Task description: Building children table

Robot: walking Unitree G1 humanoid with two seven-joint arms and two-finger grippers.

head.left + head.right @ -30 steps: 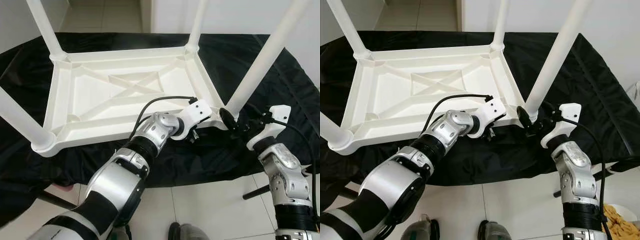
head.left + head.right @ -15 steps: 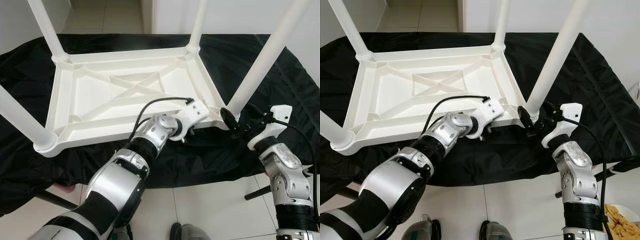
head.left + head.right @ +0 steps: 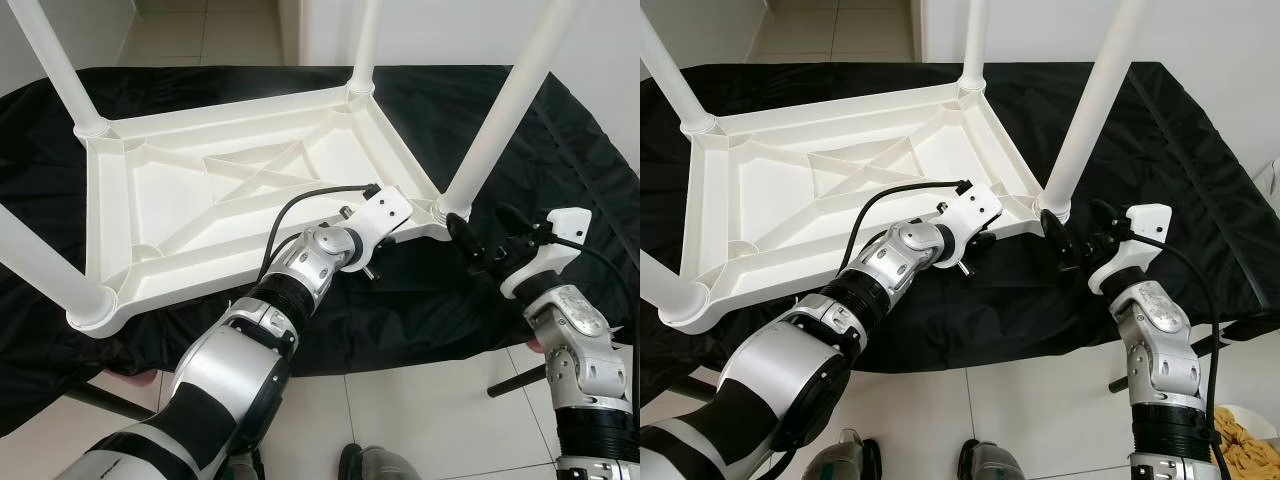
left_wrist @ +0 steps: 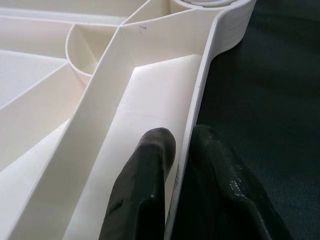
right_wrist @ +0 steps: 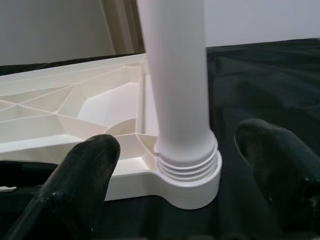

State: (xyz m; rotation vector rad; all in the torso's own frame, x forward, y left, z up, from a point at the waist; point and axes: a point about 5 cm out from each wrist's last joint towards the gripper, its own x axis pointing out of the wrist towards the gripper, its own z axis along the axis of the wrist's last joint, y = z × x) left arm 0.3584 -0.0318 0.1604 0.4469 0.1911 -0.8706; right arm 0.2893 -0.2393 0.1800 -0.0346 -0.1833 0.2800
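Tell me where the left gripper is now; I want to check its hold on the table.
The left gripper is clamped on the near rim of the upturned white table, one finger on each side, beside the near-right leg.

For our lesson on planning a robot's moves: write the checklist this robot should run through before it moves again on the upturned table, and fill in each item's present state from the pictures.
1. Left gripper has hold of the table: ok. Its fingers pinch the near rim, one inside, one outside.
2. Right gripper open around the near right leg: no. The fingers stand apart just short of the leg, not touching it.
3. That leg seated in its corner socket: cannot tell. Thread ridges show just above the collar.
4. All four legs upright: ok.
5. Table lies flat on the black cloth: ok, no corner visibly raised.
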